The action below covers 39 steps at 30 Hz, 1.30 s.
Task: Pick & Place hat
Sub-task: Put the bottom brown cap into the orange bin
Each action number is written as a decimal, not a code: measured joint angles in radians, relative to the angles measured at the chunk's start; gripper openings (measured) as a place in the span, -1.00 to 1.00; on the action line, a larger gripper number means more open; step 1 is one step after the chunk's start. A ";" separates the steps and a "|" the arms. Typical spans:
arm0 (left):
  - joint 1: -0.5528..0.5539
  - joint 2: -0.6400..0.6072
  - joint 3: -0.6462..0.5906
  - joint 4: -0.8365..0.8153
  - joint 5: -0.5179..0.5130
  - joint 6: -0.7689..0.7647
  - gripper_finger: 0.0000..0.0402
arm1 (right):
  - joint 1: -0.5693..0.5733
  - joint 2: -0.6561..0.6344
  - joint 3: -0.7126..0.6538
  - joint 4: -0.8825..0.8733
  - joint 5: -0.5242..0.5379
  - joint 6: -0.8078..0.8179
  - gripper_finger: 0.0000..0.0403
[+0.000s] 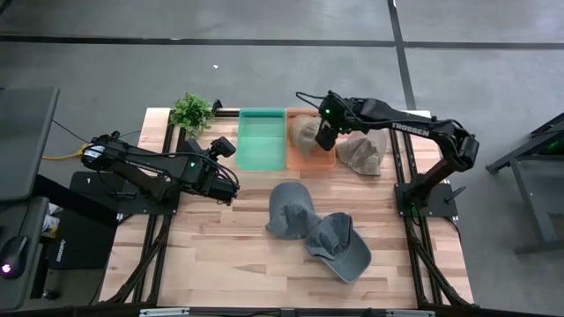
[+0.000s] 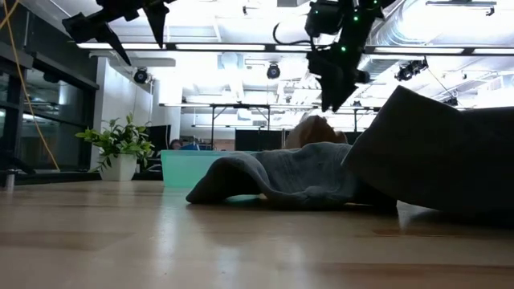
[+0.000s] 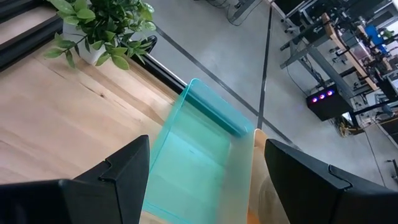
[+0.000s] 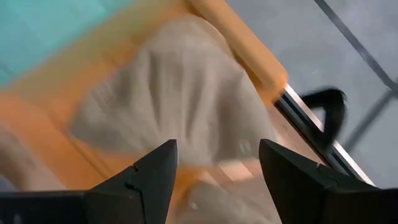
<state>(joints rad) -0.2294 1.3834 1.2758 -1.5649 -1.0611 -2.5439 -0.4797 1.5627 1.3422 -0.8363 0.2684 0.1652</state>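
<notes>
Right gripper (image 1: 323,134): arm reaches in from the desk's (image 1: 220,255) right edge, forearm stretched across toward the orange tray (image 1: 324,159), wrist bent down; its fingers (image 4: 152,177) stand wide apart and hold nothing, poised above the tan hat (image 1: 305,131) that lies in the orange tray. In the right wrist view that tan hat (image 4: 168,87) fills the frame between the fingers, blurred, with the tray's orange rim (image 4: 249,53) beyond it. Left gripper (image 1: 224,148): arm is held up and folded, left of the orange tray, wrist aimed at the green tray (image 1: 262,141) that sits touching the orange tray's left side; fingers (image 3: 127,174) wide, holding nothing. Second tan hat (image 1: 362,151): on the desk just right of the orange tray. Two grey caps: one (image 1: 290,210) in front of the orange tray, the other (image 1: 340,246) further forward, the two touching or overlapping, which cannot be told. Potted plant (image 1: 192,112): at the desk's back edge, left of the green tray. Low view: the grey caps (image 2: 297,178) block most of both trays; only a strip of the green tray (image 2: 181,167) and the crown of a tan hat (image 2: 313,130) show behind them; the right gripper (image 2: 337,84) hangs above as a dark silhouette, detail unclear.
</notes>
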 joint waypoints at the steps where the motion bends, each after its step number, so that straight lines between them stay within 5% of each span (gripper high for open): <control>1: 0.000 0.000 0.000 0.000 0.000 0.000 0.37 | 0.000 0.000 0.000 0.026 -0.027 -0.008 0.11; 11: 0.000 0.000 0.000 0.003 0.004 0.000 0.37 | -0.035 -0.016 0.031 0.053 -0.030 0.025 -0.03; 20: 0.000 0.000 0.000 0.008 0.005 -0.001 0.37 | -0.195 -0.026 0.031 -0.010 -0.038 0.072 -0.94; 32: 0.000 0.000 0.000 0.036 0.025 0.000 0.37 | -0.436 -0.026 -0.133 0.071 -0.283 0.045 -0.99; 39: 0.000 0.000 0.000 0.062 0.033 0.026 0.37 | -0.464 -0.023 -0.245 0.207 -0.394 0.080 -1.00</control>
<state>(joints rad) -0.2295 1.3834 1.2762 -1.5033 -1.0283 -2.5175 -0.9442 1.5394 1.0974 -0.6291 -0.1254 0.2449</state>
